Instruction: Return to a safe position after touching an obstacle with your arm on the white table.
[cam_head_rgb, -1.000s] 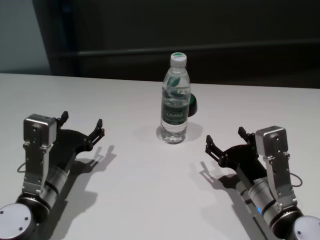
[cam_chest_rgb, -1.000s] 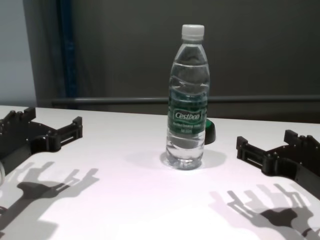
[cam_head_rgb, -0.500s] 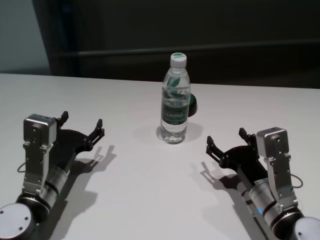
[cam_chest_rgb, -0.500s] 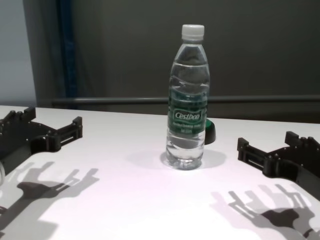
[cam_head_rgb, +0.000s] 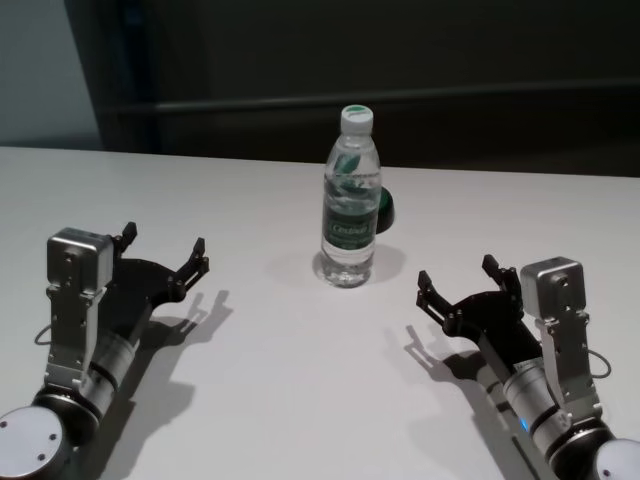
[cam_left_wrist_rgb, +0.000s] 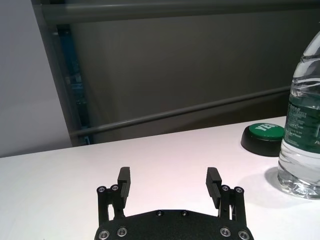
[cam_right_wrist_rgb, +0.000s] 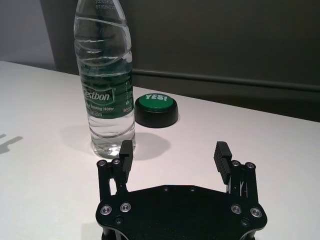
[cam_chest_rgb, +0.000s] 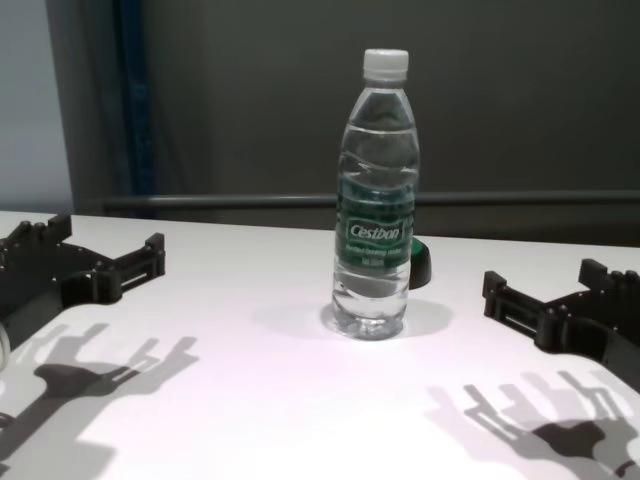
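White table (cam_head_rgb: 300, 400) is noted beneath both arms. Right gripper (cam_head_rgb: 455, 283), fingers spread and empty, has been drawn back from the upright bottle (cam_head_rgb: 350, 200), now well apart ahead-left. Left gripper (cam_head_rgb: 163, 250) is unchanged, spread, empty.

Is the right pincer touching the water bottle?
Apart. The head view shows bare white table between the open right pincer and the water bottle.
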